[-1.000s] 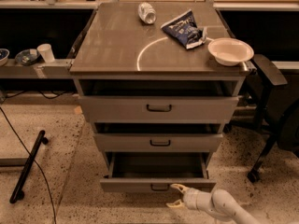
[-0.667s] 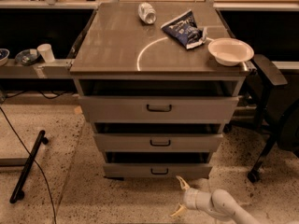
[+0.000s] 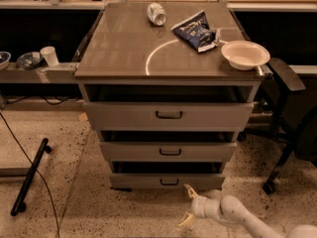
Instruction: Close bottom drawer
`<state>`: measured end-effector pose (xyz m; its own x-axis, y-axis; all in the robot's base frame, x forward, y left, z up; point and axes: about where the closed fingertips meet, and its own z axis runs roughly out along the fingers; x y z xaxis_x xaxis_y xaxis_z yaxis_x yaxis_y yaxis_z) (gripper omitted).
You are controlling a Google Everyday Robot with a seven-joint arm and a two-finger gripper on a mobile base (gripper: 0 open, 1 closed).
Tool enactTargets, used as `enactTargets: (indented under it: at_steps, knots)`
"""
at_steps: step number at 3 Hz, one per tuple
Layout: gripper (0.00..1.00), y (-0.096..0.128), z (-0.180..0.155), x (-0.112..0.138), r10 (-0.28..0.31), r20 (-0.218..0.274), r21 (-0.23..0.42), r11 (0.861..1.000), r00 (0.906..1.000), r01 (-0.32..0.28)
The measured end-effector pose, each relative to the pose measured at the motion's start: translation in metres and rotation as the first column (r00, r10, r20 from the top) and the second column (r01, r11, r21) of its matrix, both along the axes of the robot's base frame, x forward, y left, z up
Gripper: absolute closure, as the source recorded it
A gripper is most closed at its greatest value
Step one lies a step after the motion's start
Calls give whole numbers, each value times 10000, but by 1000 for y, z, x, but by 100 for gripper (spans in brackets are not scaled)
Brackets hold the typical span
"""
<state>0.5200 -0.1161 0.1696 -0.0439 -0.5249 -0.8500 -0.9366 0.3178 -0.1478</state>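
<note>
the bottom drawer [image 3: 138, 181] sits lowest in the cabinet [image 3: 94, 115], by the floor, its front about in line with the middle drawer [image 3: 133, 151]; whether it is fully home i cannot tell. the gripper [image 3: 186, 206] hangs just near and right of the handle [image 3: 169, 182], fingers [image 3: 189, 189] spread, holding nothing. an off-centre push by one fingertip could skew the drawer or slip off; a hard shove might rock the bowl [image 3: 245, 54] at the counter's [image 3: 124, 48] right edge

Matt grey metal is being shown by the bottom drawer [image 3: 138, 181]. Just before it, near the floor, the glossy pale pincer [image 3: 187, 206] is being held.
</note>
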Motion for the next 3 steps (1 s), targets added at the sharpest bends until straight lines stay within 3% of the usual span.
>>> enactTargets:
  at_steps: [2,3]
  knots:
    - [0,3,-30,35,-97,-695,-480,9988,9975,64]
    - [0,-2,-31,41,-286,-529,-607,9978,9982,254]
